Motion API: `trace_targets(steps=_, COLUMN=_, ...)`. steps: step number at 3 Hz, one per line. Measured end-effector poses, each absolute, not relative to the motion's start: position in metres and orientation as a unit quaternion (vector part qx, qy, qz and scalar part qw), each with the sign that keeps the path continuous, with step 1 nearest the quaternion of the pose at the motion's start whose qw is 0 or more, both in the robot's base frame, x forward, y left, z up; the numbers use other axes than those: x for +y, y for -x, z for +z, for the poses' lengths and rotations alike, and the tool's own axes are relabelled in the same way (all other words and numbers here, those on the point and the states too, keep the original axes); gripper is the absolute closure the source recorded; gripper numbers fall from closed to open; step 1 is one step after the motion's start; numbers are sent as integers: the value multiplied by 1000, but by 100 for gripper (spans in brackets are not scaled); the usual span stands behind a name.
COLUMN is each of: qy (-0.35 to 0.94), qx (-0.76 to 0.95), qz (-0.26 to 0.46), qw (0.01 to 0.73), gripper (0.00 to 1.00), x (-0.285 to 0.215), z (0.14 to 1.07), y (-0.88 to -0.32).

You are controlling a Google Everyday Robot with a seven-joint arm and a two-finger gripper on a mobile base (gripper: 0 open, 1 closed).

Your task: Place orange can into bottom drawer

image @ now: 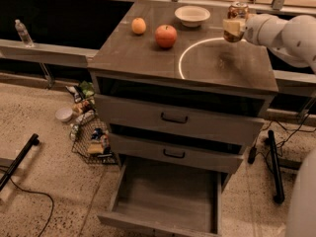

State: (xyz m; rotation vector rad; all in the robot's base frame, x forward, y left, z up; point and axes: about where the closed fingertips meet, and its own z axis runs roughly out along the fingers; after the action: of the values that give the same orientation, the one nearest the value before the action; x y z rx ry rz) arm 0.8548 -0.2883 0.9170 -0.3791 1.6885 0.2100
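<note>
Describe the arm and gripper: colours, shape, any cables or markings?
The arm is smooth, glossy white, with rounded, bulbous segments; no cables or markings show on it. The gripper, over the far right of the cabinet top, gripping the orange can, is a blocky cream-coloured piece, darker underneath.
</note>
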Motion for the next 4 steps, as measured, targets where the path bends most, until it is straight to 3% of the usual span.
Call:
trace_targets(steps=1, qy=172, qx=742, qz=153, qw=630, gripper=100, x=-276, z=939, y=-791)
trace_targets(steps=2, qy=163, qx=735, qz=247, qw=611, gripper=100, x=-256, z=936, y=-741)
trace_targets(steps=4, qy=163, qx=733, qz=256, qw=609, gripper=100, x=-253, z=937, y=-737)
